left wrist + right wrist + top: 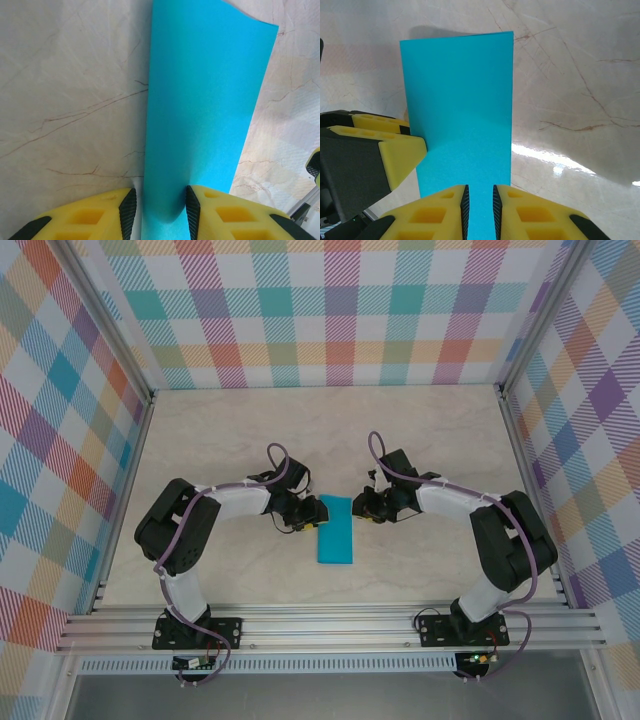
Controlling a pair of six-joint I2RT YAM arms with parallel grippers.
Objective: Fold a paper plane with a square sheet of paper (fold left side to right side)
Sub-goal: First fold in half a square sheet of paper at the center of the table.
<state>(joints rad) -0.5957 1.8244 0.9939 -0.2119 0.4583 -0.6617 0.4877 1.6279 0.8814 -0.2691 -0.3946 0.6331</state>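
Table (250,440) with a pale, marble-veined top carries the whole scene. It is boxed on three sides by pastel plaid walls (330,310), and a silver slotted metal rail (330,625) runs along the near edge.

The white-and-black jointed left arm (185,535) rises from its base on that rail and elbows outward. Its forearm turns inward toward the middle of the table. The matching right arm (505,535) mirrors it, so the two wrists face each other across a small gap.

In that gap lies the thin, matte turquoise-blue sheet of paper (335,530). It sits flat on the table, doubled over into a narrow rectangle whose long sides run from near to far.

The left end effector (300,514), with yellow fingers and black pads, comes down at the sheet's left long edge, toward the far end. Its jaws stand partly spread. In the left wrist view one pad (192,210) sits over the blue paper and the other (128,212) sits just off the edge, over bare table.

The right end effector (367,506) meets the opposite long edge. Its pads (465,205) are drawn close with only a narrow slit between them, both above the sheet, and flat blue paper shows in the slit.
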